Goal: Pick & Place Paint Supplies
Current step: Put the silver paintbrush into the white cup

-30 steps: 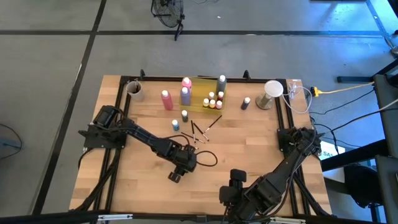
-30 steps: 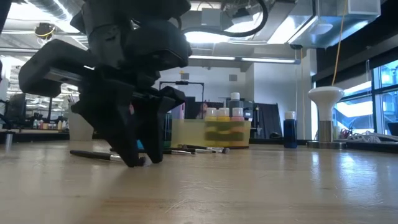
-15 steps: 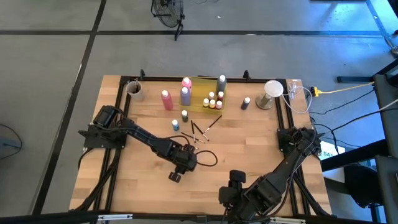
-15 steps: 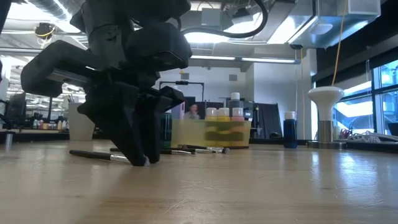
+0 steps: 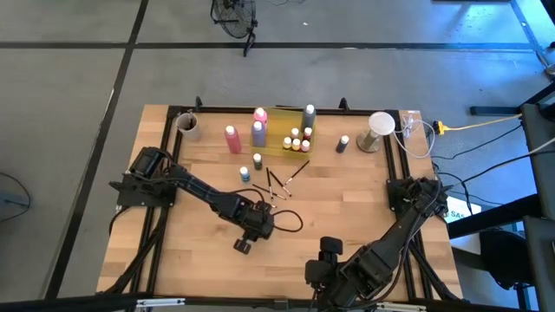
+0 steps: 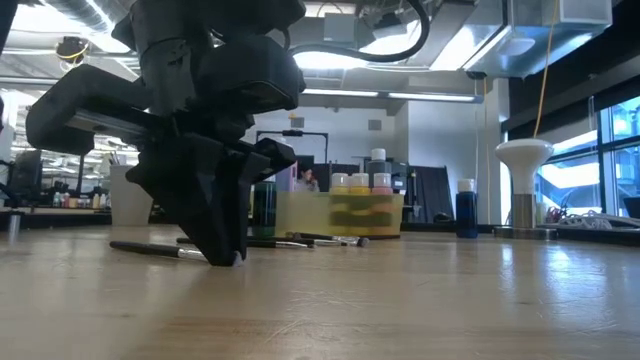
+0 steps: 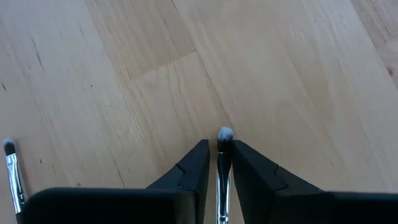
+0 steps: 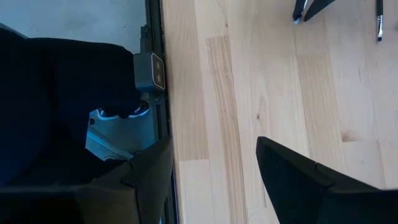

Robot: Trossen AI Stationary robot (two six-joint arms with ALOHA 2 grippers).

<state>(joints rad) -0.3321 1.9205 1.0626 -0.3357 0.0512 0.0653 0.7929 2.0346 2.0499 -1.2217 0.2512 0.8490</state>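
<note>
Pale slightly glossy wooden table point(image 7: 280, 74) (visible grain), matt black plastic left hand point(image 7: 219, 163), translucent tray point(image 5: 290, 130)

One camera hangs above and looks straight down on the whole pale wooden plank table point(image 5: 347, 208), taking in both dark arms and the grey floor around it. A second sits at table-top height, facing level across the boards point(image 6: 420, 300) into the room behind, close enough that the left arm's gripper point(image 6: 225, 255) fills its left half. The left wrist camera looks down from very near at the wood point(image 7: 124, 74) past its own dark fingers point(image 7: 193, 168). The right wrist camera faces along the table edge point(image 8: 163, 93). Both the overhead and low views show the translucent yellow tray point(image 5: 293, 130) point(image 6: 340, 213).
</note>
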